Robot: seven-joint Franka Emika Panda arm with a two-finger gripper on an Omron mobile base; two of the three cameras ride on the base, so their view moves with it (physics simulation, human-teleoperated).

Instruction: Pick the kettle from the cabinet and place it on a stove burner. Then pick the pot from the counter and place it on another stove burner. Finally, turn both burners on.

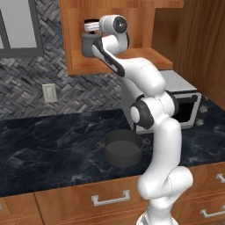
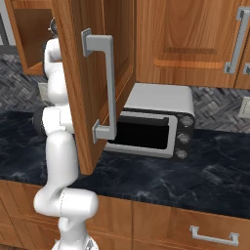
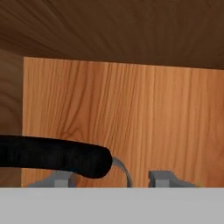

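Note:
The small dark grey kettle (image 1: pixel 89 46) stands on the shelf of the brown wall cabinet (image 1: pixel 127 67). My arm reaches up into the niche, and the gripper (image 1: pixel 91 29) sits right above the kettle. In the hand view the kettle's black handle (image 3: pixel 52 157) crosses from the left, over the left fingertip (image 3: pixel 57 178). It ends in the gap of the gripper (image 3: pixel 110 180), apart from the right fingertip (image 3: pixel 164 178). The jaws still stand apart. The wide, low, dark pot (image 1: pixel 123 149) rests on the black counter (image 1: pixel 52 145), below the arm.
A silver toaster oven (image 2: pixel 156 117) stands on the counter to the right of the arm. An open cabinet door (image 2: pixel 83 73) with a long grey handle hangs close beside the arm. A wall socket (image 1: pixel 49 92) sits on the tiled backsplash. Brown drawers run under the counter.

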